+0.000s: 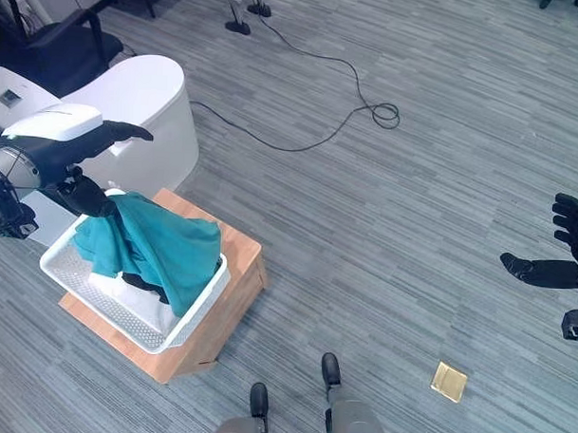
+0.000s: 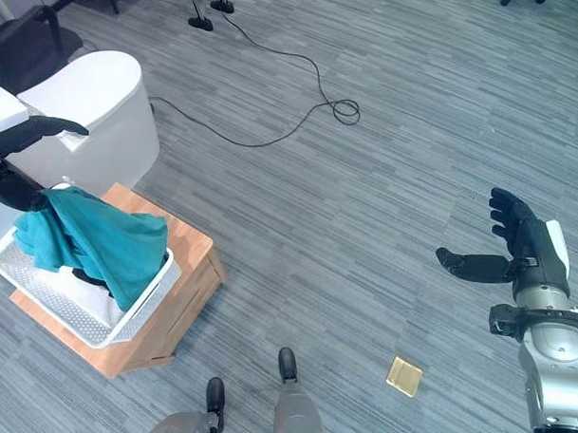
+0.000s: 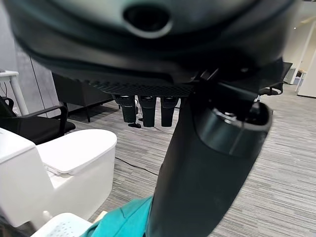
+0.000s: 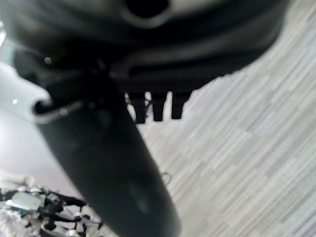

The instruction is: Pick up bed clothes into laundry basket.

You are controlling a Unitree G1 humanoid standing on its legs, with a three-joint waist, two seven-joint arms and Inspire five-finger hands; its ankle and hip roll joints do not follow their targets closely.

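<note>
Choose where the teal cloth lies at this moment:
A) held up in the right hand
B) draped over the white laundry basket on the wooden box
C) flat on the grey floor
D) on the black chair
B: the teal cloth hangs over the white laundry basket that stands on the wooden box.

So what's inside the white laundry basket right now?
A teal cloth is heaped in the white mesh laundry basket, one edge hanging over its rim. White and dark fabric peek out beneath; anything deeper is covered.
</note>
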